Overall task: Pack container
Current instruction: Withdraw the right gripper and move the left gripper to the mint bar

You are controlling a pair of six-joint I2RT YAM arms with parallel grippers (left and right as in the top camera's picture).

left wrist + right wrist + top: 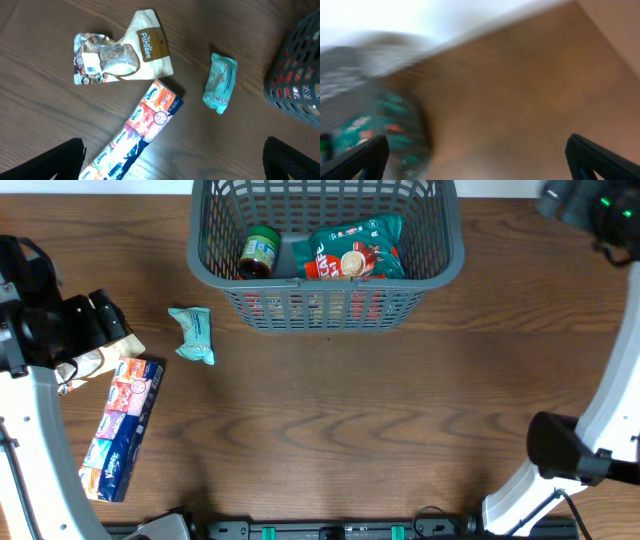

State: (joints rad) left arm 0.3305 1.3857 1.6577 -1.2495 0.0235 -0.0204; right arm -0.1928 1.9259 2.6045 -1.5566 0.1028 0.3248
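The dark grey container [205,255] stands at the table's back centre. It holds a green-lidded jar [259,252] and a teal and red snack bag [355,250]. A small teal packet [193,334], a beige Panitee pouch [120,52] and a long tissue pack [123,427] lie on the table at the left. My left gripper [172,160] is open and empty above the tissue pack [132,137]. My right gripper [477,157] is open and empty at the far right, beside the container's right end [350,85]. The right wrist view is blurred.
The container's corner [297,75] shows at the right edge of the left wrist view, near the teal packet [219,82]. Bare wooden table [380,430] spreads across the middle and right. A black rail runs along the front edge.
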